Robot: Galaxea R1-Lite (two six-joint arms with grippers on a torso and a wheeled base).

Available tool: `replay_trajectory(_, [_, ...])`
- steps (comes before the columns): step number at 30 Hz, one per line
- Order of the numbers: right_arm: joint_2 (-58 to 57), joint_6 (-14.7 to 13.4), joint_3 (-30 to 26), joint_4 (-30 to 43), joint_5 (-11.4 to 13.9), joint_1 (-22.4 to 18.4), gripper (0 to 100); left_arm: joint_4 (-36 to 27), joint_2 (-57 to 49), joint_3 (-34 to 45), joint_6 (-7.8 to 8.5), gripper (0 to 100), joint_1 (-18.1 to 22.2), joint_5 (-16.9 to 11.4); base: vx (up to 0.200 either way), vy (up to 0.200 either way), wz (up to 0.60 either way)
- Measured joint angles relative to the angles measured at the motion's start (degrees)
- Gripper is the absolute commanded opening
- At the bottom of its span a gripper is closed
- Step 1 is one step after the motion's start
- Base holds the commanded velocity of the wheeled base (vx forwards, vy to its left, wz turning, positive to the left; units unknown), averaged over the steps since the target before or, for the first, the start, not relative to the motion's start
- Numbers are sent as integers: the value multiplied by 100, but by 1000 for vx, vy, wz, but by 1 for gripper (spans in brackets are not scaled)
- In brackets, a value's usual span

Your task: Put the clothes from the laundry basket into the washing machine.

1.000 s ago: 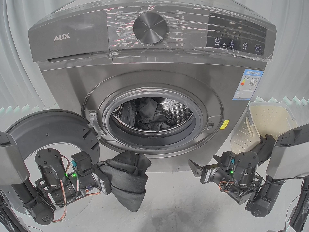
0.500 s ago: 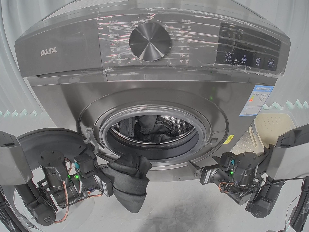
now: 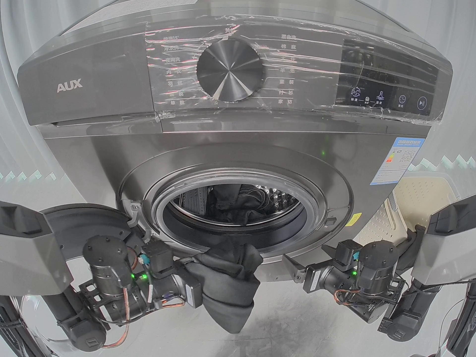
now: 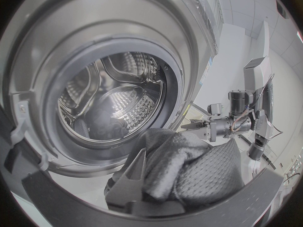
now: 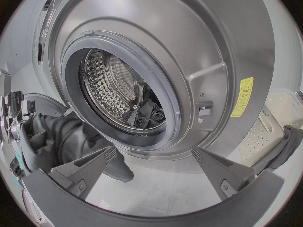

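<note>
Sagging dark garment [image 3: 230, 283] (knit-textured, bunched) fills the left end effector [image 4: 154, 158].

The grey front-loading washing machine [image 3: 99, 140] stands with its round door [image 3: 84, 219] swung open to the left; dark clothes [image 3: 233, 202] lie heaped in its steel drum; a dark grey garment [image 3: 230, 283] hangs bunched from the left gripper [image 3: 201, 281], just below the port's lower rim; the cream perforated laundry basket [image 3: 421, 199] sits right of the machine, tilted, another dark cloth [image 5: 290, 142] draped over its edge.
</note>
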State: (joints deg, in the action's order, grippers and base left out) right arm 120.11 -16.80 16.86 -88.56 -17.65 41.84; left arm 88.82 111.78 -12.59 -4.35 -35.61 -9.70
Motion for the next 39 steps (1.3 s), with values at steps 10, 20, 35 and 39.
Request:
replay_trajectory(10, [-22, 0, -52, 0, -2, 66, 100, 0, 1019, -1358, -106, 0, -102, 78, 0, 0, 0])
replay_trajectory(20, [-27, -4, -60, -1, 0, 68, 100, 0, 1898, -2759, -177, 0, -20, 148, 0, 0, 0])
replay_trajectory(35, [-29, 0, -52, 0, 0, 69, 100, -55, 2723, -4537, -429, 0, 118, 706, 0, 0, 0])
replay_trajectory(39, [-29, 0, -52, -1, 0, 74, 100, -107, 2901, -4925, -429, 0, 179, 783, 0, 0, 0])
